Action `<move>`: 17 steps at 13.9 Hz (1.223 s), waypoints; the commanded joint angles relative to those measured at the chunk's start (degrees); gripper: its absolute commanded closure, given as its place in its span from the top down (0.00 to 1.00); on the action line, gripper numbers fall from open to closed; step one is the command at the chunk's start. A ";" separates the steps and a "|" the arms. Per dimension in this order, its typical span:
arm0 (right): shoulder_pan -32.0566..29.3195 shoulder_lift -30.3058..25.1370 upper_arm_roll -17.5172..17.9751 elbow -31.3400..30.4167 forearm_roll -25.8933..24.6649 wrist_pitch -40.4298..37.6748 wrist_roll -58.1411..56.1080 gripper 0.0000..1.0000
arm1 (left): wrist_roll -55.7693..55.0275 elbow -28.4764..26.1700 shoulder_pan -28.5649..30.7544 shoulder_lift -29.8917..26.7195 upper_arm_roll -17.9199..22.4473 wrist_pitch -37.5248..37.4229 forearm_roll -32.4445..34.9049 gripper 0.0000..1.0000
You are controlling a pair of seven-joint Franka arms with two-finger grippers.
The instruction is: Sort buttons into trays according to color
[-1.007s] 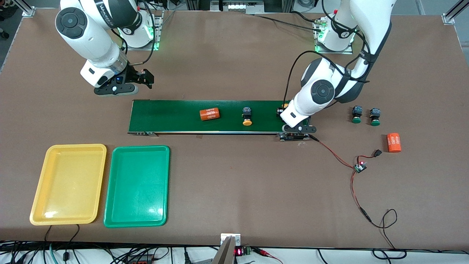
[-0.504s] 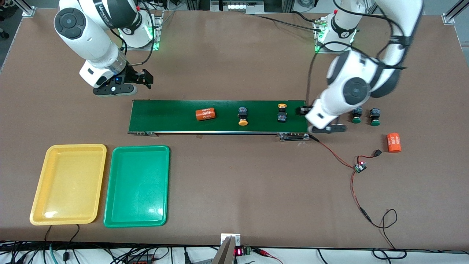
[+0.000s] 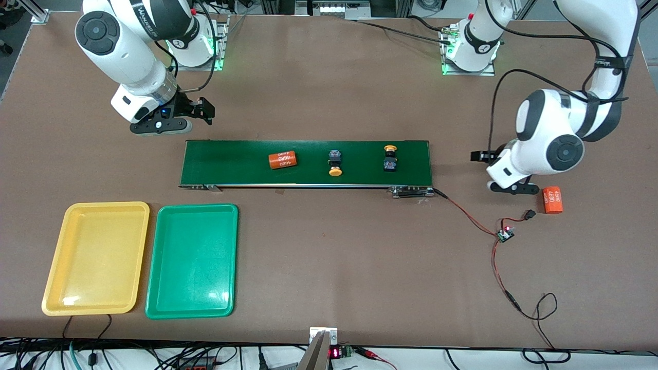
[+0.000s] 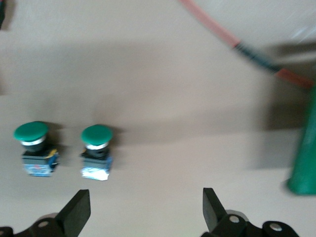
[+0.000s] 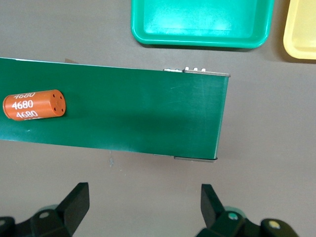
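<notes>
Buttons [image 3: 335, 163] shifted along belt [image 3: 231, 163].

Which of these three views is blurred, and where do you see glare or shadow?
Left wrist view: soft and smeared, the two green buttons fuzzy-edged, with a broad shadow on the table above them. Front view: sharp, with white glare on the yellow tray and green tray. Right wrist view: sharp; a dim shadow on the belt.
</notes>
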 commanded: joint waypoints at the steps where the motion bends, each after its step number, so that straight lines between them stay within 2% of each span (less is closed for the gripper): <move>1: -0.09 -0.16 -0.03 0.21 0.36 -0.08 0.69 1.00 | 8.26 -5.82 0.28 -1.74 3.45 4.09 2.58 1.00; 3: -0.10 0.01 -0.03 0.30 0.36 0.10 0.69 1.00 | 14.50 -10.48 1.16 -2.10 6.17 11.02 2.58 1.00; 5: -0.10 0.01 -0.03 0.30 0.36 -0.16 0.69 1.00 | 16.19 -14.26 1.16 -2.10 8.82 16.83 2.58 1.00; 10: -0.01 0.37 -0.03 0.30 0.36 0.28 0.69 1.00 | 15.32 -20.95 1.16 -2.01 8.83 28.97 2.14 1.00; 14: -0.09 0.37 -0.03 0.30 0.45 0.28 0.69 1.00 | 15.23 -20.96 0.98 -1.49 8.74 29.33 1.52 1.00; 17: -0.01 0.36 -0.03 0.30 0.45 0.36 0.78 1.00 | 14.88 -21.13 0.63 -1.05 8.65 29.33 0.13 0.91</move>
